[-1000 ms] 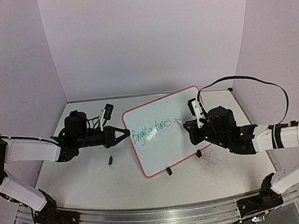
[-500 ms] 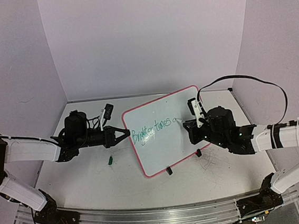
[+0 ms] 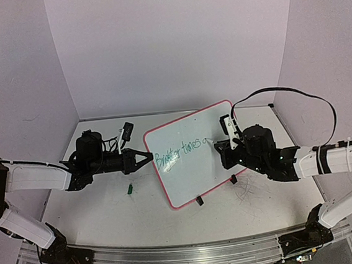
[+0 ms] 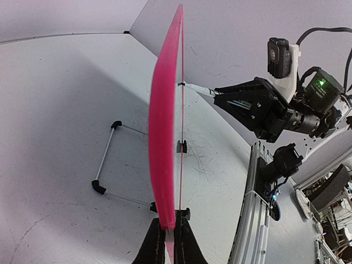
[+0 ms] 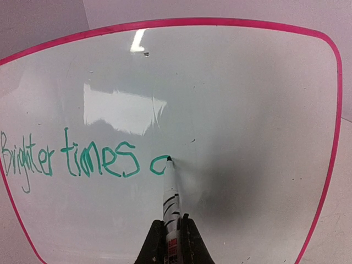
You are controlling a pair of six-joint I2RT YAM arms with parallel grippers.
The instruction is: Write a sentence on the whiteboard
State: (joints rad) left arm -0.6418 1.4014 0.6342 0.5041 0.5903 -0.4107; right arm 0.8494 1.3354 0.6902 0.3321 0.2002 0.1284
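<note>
1. The sentence [image 5: 71,159] is only partly written. "Brighter times" can be read in green, followed by an open loop that is taken to be the start of "ahead".
2. No new letter is seen compared with a second ago. Only the loop is being worked on, so progress is judged slow but unbroken, with most of the last word left to do.
3. The marker [image 5: 171,198] is pressed with its tip against the upper right end of that loop.
4. The marker is clamped in the narrow jaws of the right tool [image 5: 171,228]. Over the last second this tool has been shifted slightly toward the far edge of the desk, which fits a stroke being closed upward.
5. The whiteboard [image 3: 191,190] stands about the middle of the desk [image 3: 96,205], leaning back on its feet, its right corner turned toward the far right corner.
6. Its left frame edge is pinched by the closed left tool [image 4: 168,234], which has not been moved, so the board is held steady against the writing pressure.
7. A small green object [image 3: 129,188], possibly the marker's cap, lies untouched on the desk nearer the left edge.
</note>
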